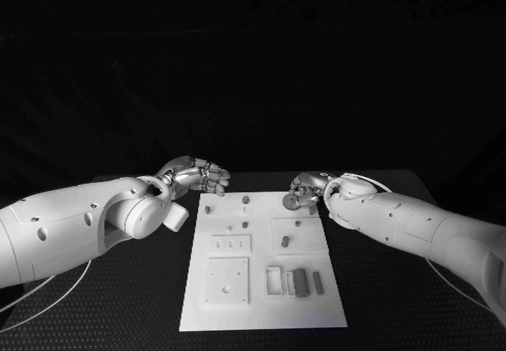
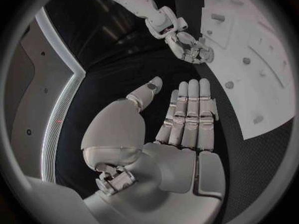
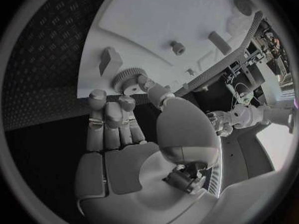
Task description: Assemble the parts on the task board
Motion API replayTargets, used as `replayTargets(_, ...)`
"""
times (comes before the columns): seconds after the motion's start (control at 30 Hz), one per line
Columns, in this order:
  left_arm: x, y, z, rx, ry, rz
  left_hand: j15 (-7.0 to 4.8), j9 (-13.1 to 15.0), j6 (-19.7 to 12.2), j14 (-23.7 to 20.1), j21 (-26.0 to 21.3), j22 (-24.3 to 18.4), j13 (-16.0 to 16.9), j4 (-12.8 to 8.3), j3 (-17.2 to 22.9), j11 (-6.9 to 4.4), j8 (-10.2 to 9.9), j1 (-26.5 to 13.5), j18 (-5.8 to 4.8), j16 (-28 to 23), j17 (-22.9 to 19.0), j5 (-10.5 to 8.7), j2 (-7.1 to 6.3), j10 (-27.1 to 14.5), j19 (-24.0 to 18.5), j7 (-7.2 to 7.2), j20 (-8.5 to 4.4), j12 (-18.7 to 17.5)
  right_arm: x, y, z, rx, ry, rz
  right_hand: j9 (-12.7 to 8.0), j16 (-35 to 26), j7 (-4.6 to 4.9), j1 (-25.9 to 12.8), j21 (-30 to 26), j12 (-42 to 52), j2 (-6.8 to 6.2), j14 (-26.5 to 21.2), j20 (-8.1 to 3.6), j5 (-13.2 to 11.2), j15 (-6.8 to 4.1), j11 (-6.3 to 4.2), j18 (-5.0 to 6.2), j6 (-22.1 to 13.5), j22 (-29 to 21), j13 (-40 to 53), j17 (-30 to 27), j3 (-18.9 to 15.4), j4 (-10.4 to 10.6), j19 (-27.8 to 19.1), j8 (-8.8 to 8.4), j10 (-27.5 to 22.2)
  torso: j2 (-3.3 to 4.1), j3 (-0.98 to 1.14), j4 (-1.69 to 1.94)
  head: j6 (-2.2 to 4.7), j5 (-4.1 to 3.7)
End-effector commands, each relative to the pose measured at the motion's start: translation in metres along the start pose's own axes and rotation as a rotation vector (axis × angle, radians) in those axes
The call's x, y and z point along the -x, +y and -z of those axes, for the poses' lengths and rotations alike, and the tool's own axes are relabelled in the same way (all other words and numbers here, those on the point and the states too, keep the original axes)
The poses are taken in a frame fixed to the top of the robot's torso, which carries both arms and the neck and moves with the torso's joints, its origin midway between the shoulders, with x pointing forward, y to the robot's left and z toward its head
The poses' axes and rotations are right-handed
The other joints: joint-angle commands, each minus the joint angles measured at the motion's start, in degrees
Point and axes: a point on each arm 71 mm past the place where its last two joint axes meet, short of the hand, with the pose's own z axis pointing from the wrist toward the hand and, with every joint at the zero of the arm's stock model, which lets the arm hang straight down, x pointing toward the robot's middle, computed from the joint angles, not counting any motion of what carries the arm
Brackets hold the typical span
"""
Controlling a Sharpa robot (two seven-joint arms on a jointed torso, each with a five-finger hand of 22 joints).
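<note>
1. The white rectangular task board [image 1: 264, 292] lies in the middle of the black textured table [image 1: 126, 322], long side running near to far.
2. The left silver hand [image 1: 195, 177] sits just off the board's far-left corner. The left wrist view shows its fingers [image 2: 190, 112] straight and side by side, thumb apart, nothing in the palm: released, holding nothing.
3. The right silver hand [image 1: 306, 191] is over the board's far-right corner. The right wrist view shows its thumb and fingertips [image 3: 127, 104] pinching a small grey toothed gear [image 3: 127, 78] at its edge; the other fingers are curled in beside them.
4. In the head view the gear [image 1: 294, 202] appears at the board's far-right area, right at the hand's fingertips. Whether it rests on the board or is lifted, cannot tell.
5. Small grey pegs [image 1: 246, 199] stand on the board's far half, between the two hands.
6. A white square plate with holes [image 1: 227, 281] sits at the near-left of the board.
7. Dark grey blocks [image 1: 300, 281] lie at the near-right of the board, beside a white slotted frame [image 1: 274, 280].
8. The hands are well apart, one at each far corner of the board.
</note>
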Motion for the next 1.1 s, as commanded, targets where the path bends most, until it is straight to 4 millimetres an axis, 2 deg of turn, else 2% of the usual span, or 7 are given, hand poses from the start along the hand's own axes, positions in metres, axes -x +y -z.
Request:
replayTargets(0.03, -0.002, -0.002, 0.000, -0.009, 0.013, -0.003, 0.11, 0.1, -0.4, 0.2, -0.3, 0.1, 0.1, 0.0, -0.4, -0.03, -0.3, -0.3, 0.28, -0.2, 0.1, -0.31, 0.16, -0.4, 0.0, -0.15, 0.01, -0.3, -0.023, 0.002, 0.003, -0.010, 0.070, 0.076, -0.4, 0.0, 1.77, 0.0, 0.1, 0.4, -0.50, 0.1, -0.18, 0.0, -0.06, 1.42, 2.40, 1.3, 1.1, -0.1, 0.0, -0.1, -0.1, 0.1, -0.26, -2.1, 0.01, -0.01, 0.01, -0.10, -0.07)
replayTargets(0.33, 0.000, -0.001, 0.001, -0.007, 0.010, -0.006, 0.11, 0.1, -0.4, 0.2, -0.3, 0.1, 0.1, 0.0, -0.4, -0.03, -0.3, -0.3, 0.29, -0.3, 0.1, -0.31, 0.16, -0.5, 0.0, -0.16, 0.00, -0.3, -0.034, 0.001, 0.005, -0.009, 0.105, 0.089, -0.3, 0.0, 1.73, 0.1, 0.0, 0.5, -0.71, 0.1, -0.18, 0.0, -0.06, 1.39, 2.40, 1.6, 1.1, -0.3, 0.0, 0.0, 0.0, 0.1, -0.07, -2.2, 0.02, 0.04, 0.05, -0.41, -0.09)
replayTargets(0.5, 0.000, -0.001, 0.002, -0.005, 0.008, -0.007, 0.10, 0.1, -0.4, 0.2, -0.3, 0.1, 0.1, 0.0, -0.4, -0.03, -0.3, -0.3, 0.29, -0.3, 0.2, -0.31, 0.16, -0.5, 0.0, -0.16, 0.01, -0.3, -0.035, -0.004, 0.006, -0.020, 0.123, 0.077, -0.2, -0.1, 1.64, 0.2, 0.0, 0.7, -0.09, 0.1, -0.15, 0.1, -0.13, 1.31, 2.40, 2.0, 1.0, -0.5, 0.0, 0.3, 0.2, 0.1, 0.14, -2.2, 0.02, 0.05, -0.01, -0.47, -0.09)
replayTargets(0.67, 0.000, -0.001, 0.002, -0.004, 0.009, -0.007, 0.10, 0.1, -0.4, 0.2, -0.3, 0.1, 0.2, 0.0, -0.4, -0.03, -0.3, -0.3, 0.29, -0.3, 0.2, -0.31, 0.17, -0.5, 0.0, -0.16, 0.01, -0.3, -0.038, -0.005, 0.007, -0.027, 0.144, 0.076, -0.2, -0.1, 1.55, 1.4, 0.0, 0.9, 1.30, 0.1, -0.23, 0.0, -0.24, 1.21, 2.40, 2.0, 1.1, -0.8, 0.0, 0.5, -0.7, 0.0, 0.20, -2.5, 0.02, 0.08, 0.03, -0.48, -0.26)
replayTargets(0.87, 0.000, -0.001, 0.002, -0.003, 0.009, -0.007, 0.11, 0.1, -0.4, 0.2, -0.3, 0.1, 0.2, 0.0, -0.4, -0.02, -0.3, -0.4, 0.29, -0.3, 0.2, -0.31, 0.18, -0.5, 0.0, -0.16, 0.01, -0.3, -0.037, -0.005, 0.008, -0.024, 0.137, 0.075, 0.0, 0.0, 1.33, 2.1, 0.1, 1.3, 3.30, 0.1, -0.22, 0.0, -0.40, 1.02, 2.40, 2.8, 1.2, -1.2, 0.1, 0.2, -0.7, -0.2, 0.69, -2.6, -0.01, 0.09, 0.05, -0.41, -0.34)
replayTargets(1.1, 0.002, 0.000, 0.002, -0.001, 0.004, -0.008, 0.11, 0.1, -0.4, 0.2, -0.3, 0.1, 0.2, 0.1, -0.4, -0.02, -0.3, -0.4, 0.28, -0.3, 0.2, -0.31, 0.19, -0.5, 0.0, -0.16, 0.01, -0.3, -0.035, -0.005, 0.008, -0.025, 0.101, 0.078, 0.5, 0.0, 0.44, -0.5, 0.4, 1.8, 5.04, 0.3, -0.08, 0.1, -1.15, 0.20, 2.40, 5.2, 1.1, -2.0, 0.0, -0.8, 0.0, 0.0, 1.82, -2.2, 0.01, 0.05, 0.06, -0.24, -0.46)
